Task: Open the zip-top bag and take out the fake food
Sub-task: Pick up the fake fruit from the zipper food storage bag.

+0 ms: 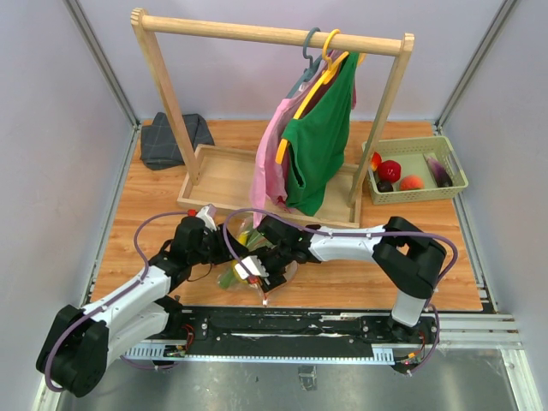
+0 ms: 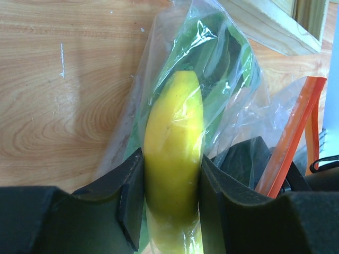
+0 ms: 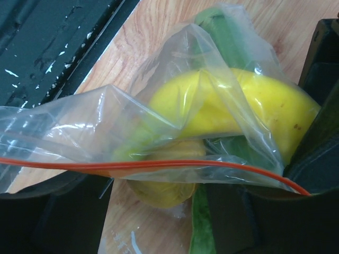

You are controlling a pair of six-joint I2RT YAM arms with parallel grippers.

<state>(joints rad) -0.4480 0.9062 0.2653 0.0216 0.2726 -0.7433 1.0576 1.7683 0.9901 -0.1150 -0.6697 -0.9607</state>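
The clear zip-top bag (image 1: 244,240) lies on the wooden table between both arms, with its orange-red zip strip (image 3: 159,164) stretched across the right wrist view. My left gripper (image 2: 172,159) is shut on the yellow banana (image 2: 177,111) through the plastic. Green leafy pieces (image 2: 222,58) lie behind the banana inside the bag. My right gripper (image 3: 159,190) stands open at the bag's mouth. Its fingers (image 3: 69,211) straddle a small yellow fruit (image 3: 164,185), with bare wood showing beside the fruit. Other fake food, red fruits (image 1: 390,169), a peach (image 1: 412,181) and an eggplant (image 1: 438,169), lies in a basket.
The green basket (image 1: 455,190) stands at the back right. A wooden clothes rack (image 1: 265,34) with pink and green garments (image 1: 317,145) rises behind the bag on a tray base (image 1: 224,175). A dark folded cloth (image 1: 171,139) lies back left. The table's front edge runs just in front of the grippers.
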